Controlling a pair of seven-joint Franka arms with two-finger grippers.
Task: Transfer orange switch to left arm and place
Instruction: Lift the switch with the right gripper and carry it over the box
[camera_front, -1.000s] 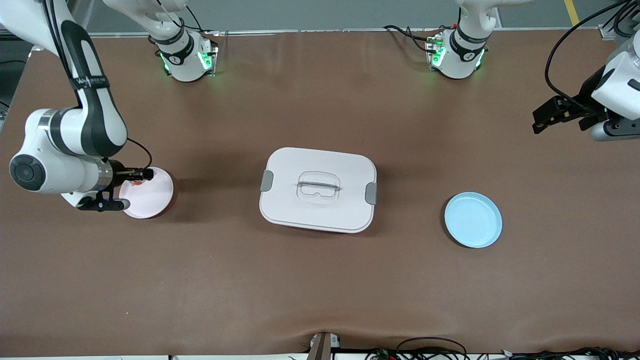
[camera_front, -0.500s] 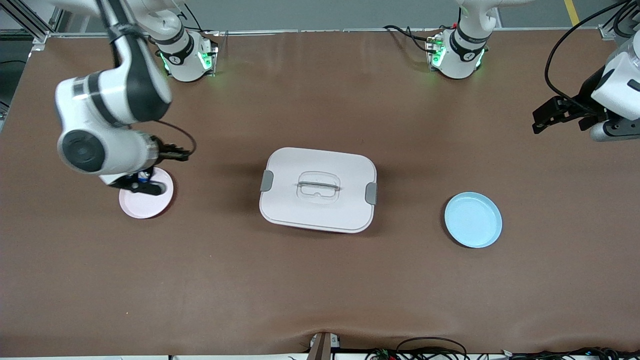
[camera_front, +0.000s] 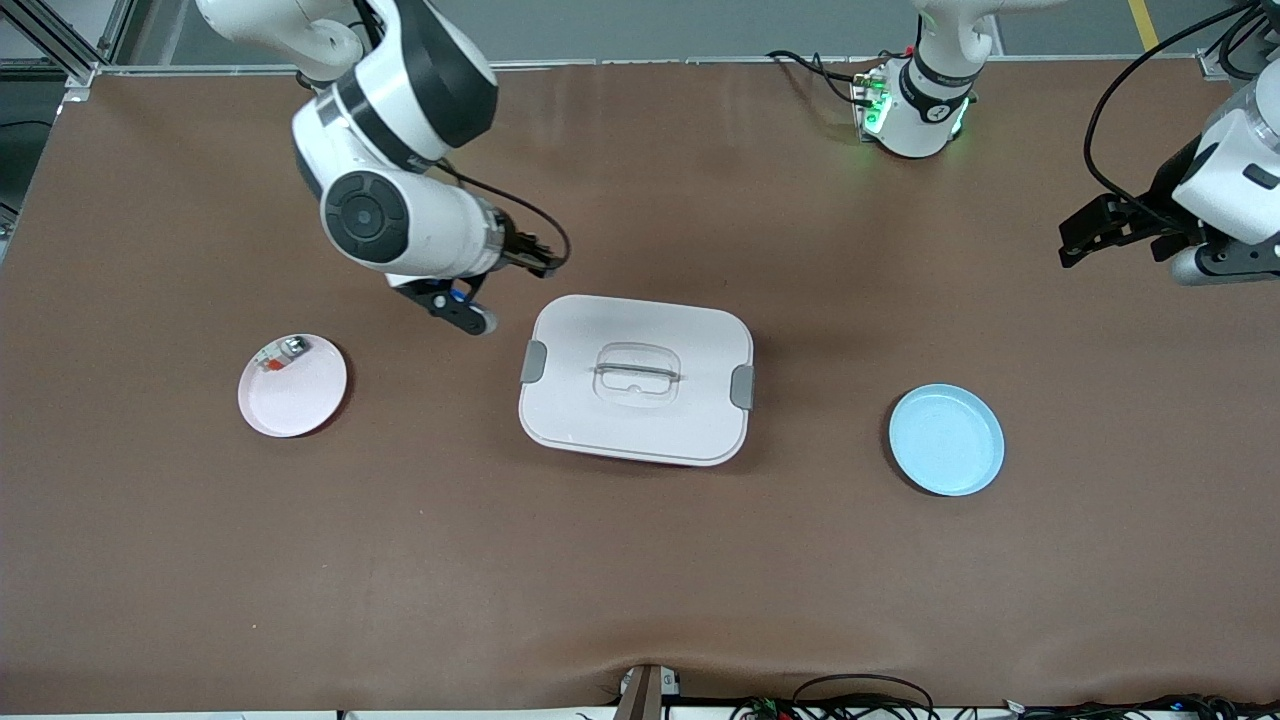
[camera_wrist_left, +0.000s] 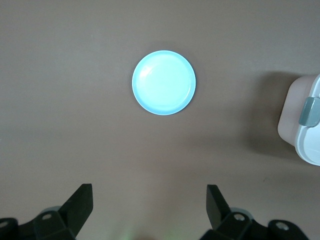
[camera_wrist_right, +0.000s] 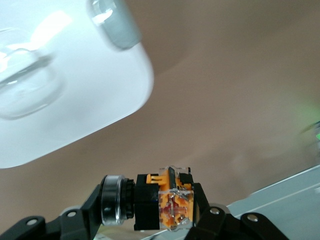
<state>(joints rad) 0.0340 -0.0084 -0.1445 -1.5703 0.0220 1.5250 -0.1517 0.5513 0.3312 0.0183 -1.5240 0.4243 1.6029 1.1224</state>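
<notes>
My right gripper (camera_front: 540, 262) is up in the air over the table, just off a corner of the white box (camera_front: 636, 380) at the right arm's end. In the right wrist view the right gripper (camera_wrist_right: 150, 202) is shut on the orange switch (camera_wrist_right: 162, 202), a black body with orange parts and a clear cap, held sideways between the fingers. The box also shows in the right wrist view (camera_wrist_right: 65, 90). My left gripper (camera_front: 1075, 240) waits open and empty in the air at the left arm's end of the table, and also shows in the left wrist view (camera_wrist_left: 148, 205).
A pink plate (camera_front: 292, 385) at the right arm's end holds a small silver-and-clear part (camera_front: 285, 350). A blue plate (camera_front: 946, 440) lies between the box and the left arm's end; it shows in the left wrist view (camera_wrist_left: 164, 82), with a box edge (camera_wrist_left: 305, 120).
My right arm has lifted off the pink plate with the switch and swung toward the box. The left arm has hardly moved.
</notes>
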